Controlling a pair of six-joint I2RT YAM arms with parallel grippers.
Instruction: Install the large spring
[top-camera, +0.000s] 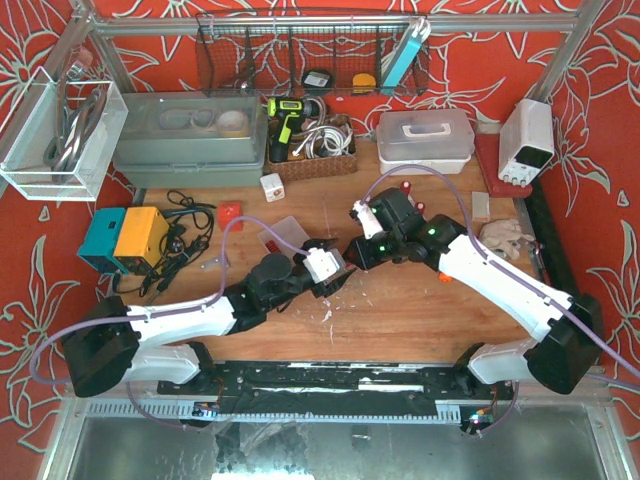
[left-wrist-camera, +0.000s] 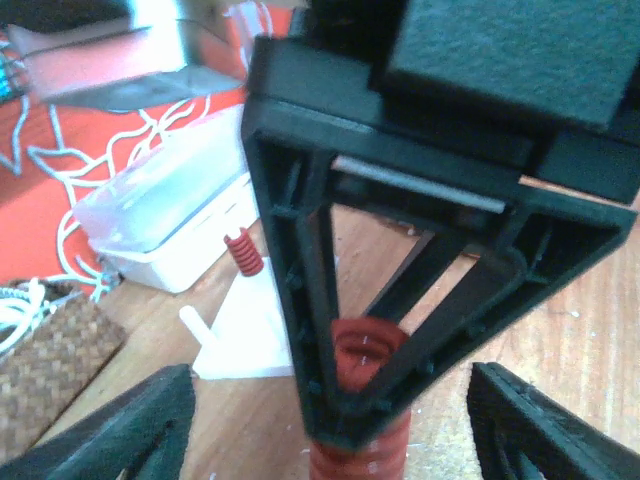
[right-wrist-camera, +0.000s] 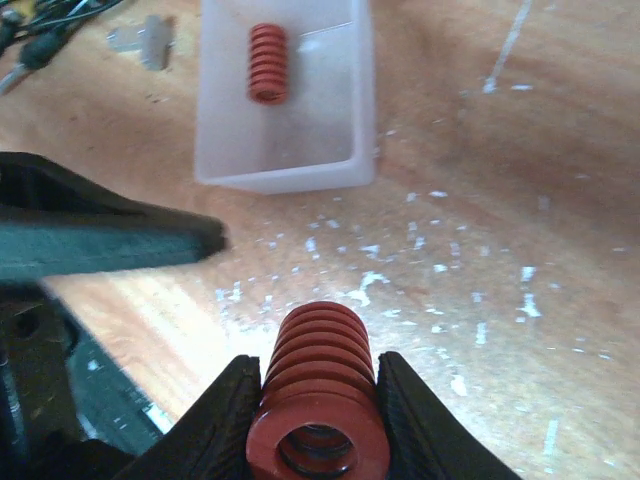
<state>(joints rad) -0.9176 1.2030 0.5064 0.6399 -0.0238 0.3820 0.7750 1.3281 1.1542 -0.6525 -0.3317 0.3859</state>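
Note:
The large red spring (right-wrist-camera: 318, 400) is clamped between my right gripper's (right-wrist-camera: 318, 425) fingers, held above the wooden table, its open end toward the camera. In the left wrist view the same spring (left-wrist-camera: 360, 445) shows behind the right gripper's black truss finger (left-wrist-camera: 300, 260). My left gripper (left-wrist-camera: 340, 440) is open, with its fingers wide apart on either side of the spring and not touching it. In the top view the two grippers meet at mid-table, the left one (top-camera: 335, 270) and the right one (top-camera: 354, 252). A white fixture (left-wrist-camera: 240, 330) with a peg and a small red spring (left-wrist-camera: 242, 252) stands beyond.
A clear tray (right-wrist-camera: 330, 150) holding a smaller red spring (right-wrist-camera: 267, 62) lies on the table beyond the right gripper, and it also shows in the top view (top-camera: 285, 235). A white lidded box (top-camera: 425, 140) and a wicker basket (top-camera: 315, 150) stand at the back. Cables (top-camera: 185, 235) lie at the left.

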